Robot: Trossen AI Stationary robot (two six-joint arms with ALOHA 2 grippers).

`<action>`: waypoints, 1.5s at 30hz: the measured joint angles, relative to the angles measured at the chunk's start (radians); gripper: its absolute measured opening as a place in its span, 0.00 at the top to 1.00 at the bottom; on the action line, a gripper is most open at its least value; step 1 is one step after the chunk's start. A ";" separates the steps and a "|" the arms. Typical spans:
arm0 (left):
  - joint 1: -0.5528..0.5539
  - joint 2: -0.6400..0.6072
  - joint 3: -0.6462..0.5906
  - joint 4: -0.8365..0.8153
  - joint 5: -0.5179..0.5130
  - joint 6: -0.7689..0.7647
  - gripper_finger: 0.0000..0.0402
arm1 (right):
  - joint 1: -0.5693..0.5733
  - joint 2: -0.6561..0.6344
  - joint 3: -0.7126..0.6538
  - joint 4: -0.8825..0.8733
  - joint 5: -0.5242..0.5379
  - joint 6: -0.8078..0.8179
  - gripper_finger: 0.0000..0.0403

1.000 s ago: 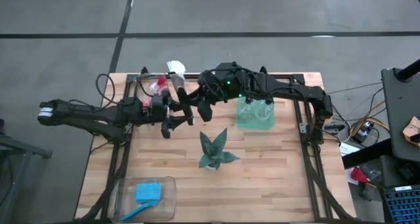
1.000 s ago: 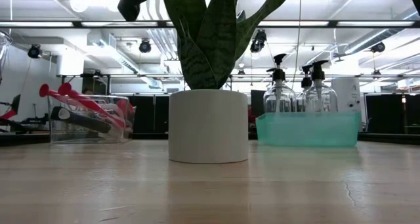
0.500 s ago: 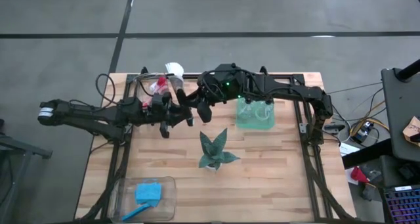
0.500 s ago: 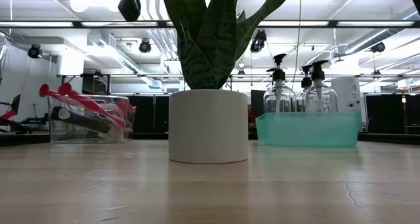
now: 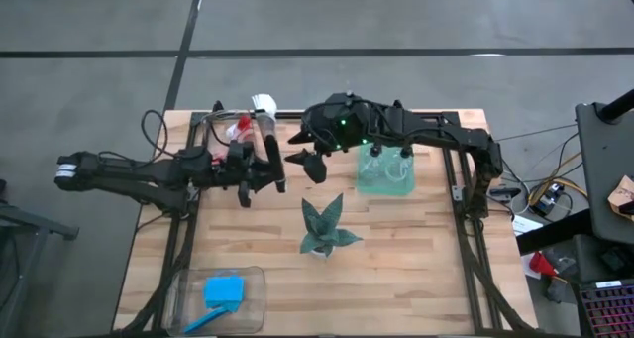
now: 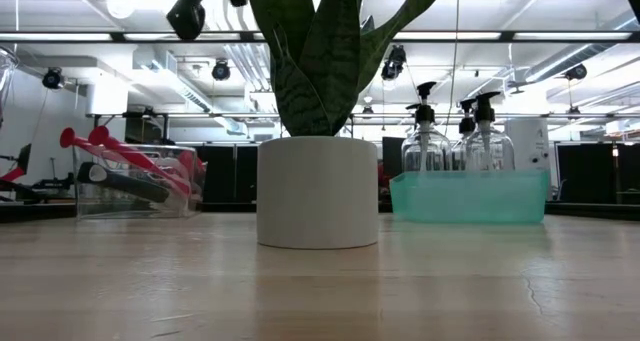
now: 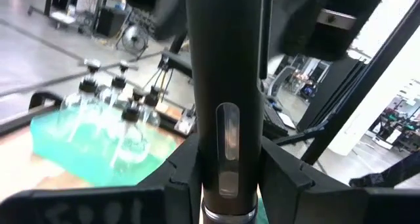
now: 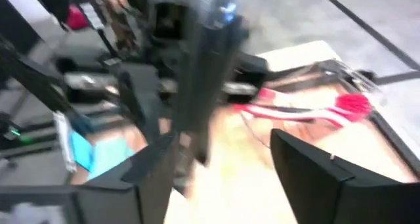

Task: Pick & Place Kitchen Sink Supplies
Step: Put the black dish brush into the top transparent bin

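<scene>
I see the wooden table (image 5: 416,269) with the potted plant (image 5: 324,227) mid-table and a teal bin of pump bottles (image 5: 384,169) behind it. My left gripper (image 5: 269,171) is clamped on a white-headed dish brush (image 5: 265,120) above the table's back left, by the clear bin of red brushes (image 6: 135,179). My right gripper (image 5: 309,157) hangs just beside it, fingers spread apart, holding nothing.

Wood-plank table (image 5: 416,249), clear plastic bin (image 6: 135,181), matt white pot (image 6: 318,191), glossy bottles (image 6: 450,146).
</scene>
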 joint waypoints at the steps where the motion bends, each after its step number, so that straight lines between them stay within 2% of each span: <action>1: 0.000 -0.014 0.000 -0.028 0.000 -0.012 0.74 | -0.005 0.000 0.004 -0.024 0.002 -0.022 0.39; 4: 0.000 -0.069 0.000 -0.145 -0.017 -0.058 0.72 | -0.012 -0.002 0.007 -0.101 0.005 -0.073 0.32; 8: 0.001 -0.152 0.011 -0.353 -0.121 -0.089 0.71 | -0.009 -0.002 0.000 -0.160 0.003 -0.103 0.27; 15: 0.001 -0.235 0.089 -0.844 -0.490 -0.234 0.72 | 0.024 -0.002 -0.041 -0.185 0.002 -0.110 0.23; 17: 0.001 -0.232 0.101 -0.932 -0.611 -0.255 0.72 | 0.039 -0.002 -0.057 -0.183 0.000 -0.112 0.23; 19: 0.004 -0.220 0.105 -0.979 -0.680 -0.258 0.71 | 0.056 -0.002 -0.079 -0.180 0.000 -0.115 0.24; 21: 0.011 -0.196 0.115 -1.017 -0.668 -0.255 0.71 | 0.070 -0.002 -0.104 -0.181 0.000 -0.113 0.25; 23: 0.020 -0.164 0.135 -1.067 -0.613 -0.281 0.72 | 0.086 -0.002 -0.125 -0.188 0.001 -0.113 0.26; 28: 0.079 -0.064 0.205 -1.326 -0.453 -0.426 0.72 | 0.117 -0.002 -0.178 -0.188 0.000 -0.105 0.29; 32: 0.134 0.011 0.245 -1.466 -0.482 -0.420 0.71 | 0.132 -0.002 -0.207 -0.170 0.003 -0.084 0.30; 37: 0.164 0.078 0.278 -1.460 -0.607 -0.310 0.71 | 0.156 -0.002 -0.225 -0.165 0.000 -0.071 0.32; 39: 0.174 0.105 0.284 -1.461 -0.628 -0.276 0.71 | 0.165 -0.002 -0.225 -0.162 0.000 -0.064 0.33; 41: 0.198 0.129 0.286 -1.481 -0.611 -0.295 0.71 | 0.173 -0.003 -0.228 -0.162 0.001 -0.064 0.33; 45: 0.294 0.175 0.280 -1.506 -0.510 -0.404 0.71 | 0.192 -0.003 -0.229 -0.162 0.000 -0.049 0.35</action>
